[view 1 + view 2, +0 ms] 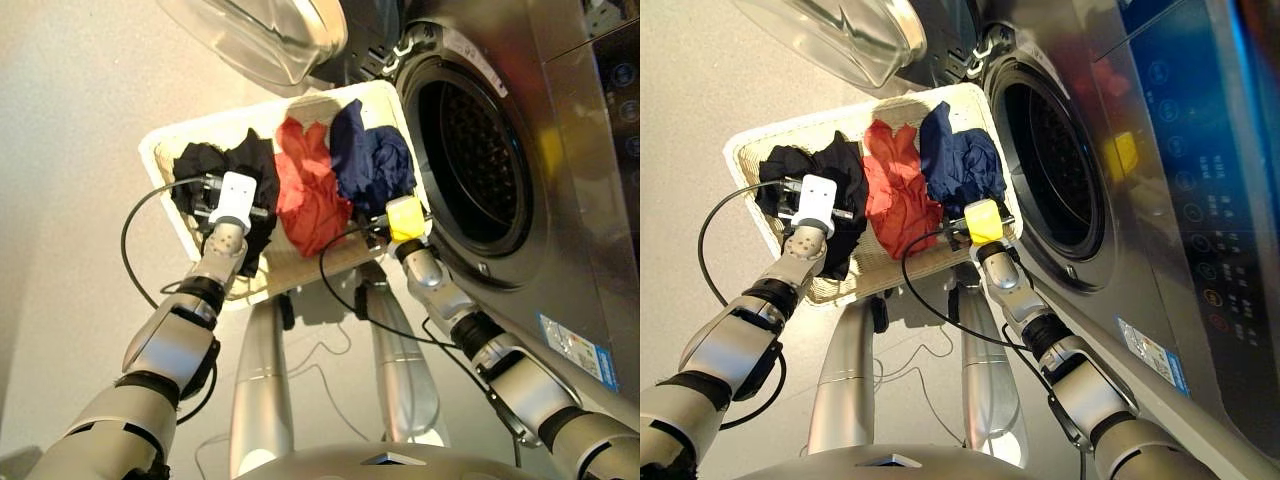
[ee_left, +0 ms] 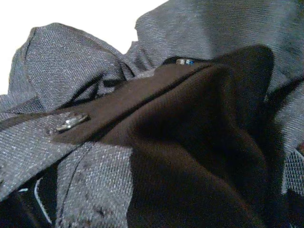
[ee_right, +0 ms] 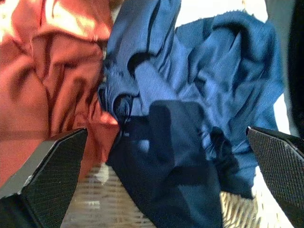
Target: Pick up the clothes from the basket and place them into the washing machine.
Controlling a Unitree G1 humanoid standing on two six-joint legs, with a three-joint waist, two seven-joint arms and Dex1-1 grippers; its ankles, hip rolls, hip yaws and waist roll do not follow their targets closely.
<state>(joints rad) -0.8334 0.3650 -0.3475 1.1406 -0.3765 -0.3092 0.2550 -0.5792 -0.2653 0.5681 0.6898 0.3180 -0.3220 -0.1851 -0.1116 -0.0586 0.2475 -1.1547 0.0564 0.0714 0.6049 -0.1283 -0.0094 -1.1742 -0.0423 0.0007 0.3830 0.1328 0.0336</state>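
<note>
Three garments lie side by side in the cream basket (image 1: 160, 150), upper centre of the head view: black garment (image 1: 215, 165), coral-red garment (image 1: 305, 190), navy garment (image 1: 370, 160). The right gripper (image 3: 161, 156) hovers over the navy one, fingers spread wide. The left gripper (image 1: 232, 205) sits on the black cloth, grip unclear; the washing machine (image 1: 560, 150) gapes at the right.

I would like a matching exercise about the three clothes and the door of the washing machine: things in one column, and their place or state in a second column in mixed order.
Things:
1. black garment
2. coral-red garment
3. navy blue garment
4. washing machine door

Places or states:
A. in the middle of the basket
B. swung open
C. at the left gripper
D. nearest the drum mouth

Pairs: 1-C, 2-A, 3-D, 4-B
</note>
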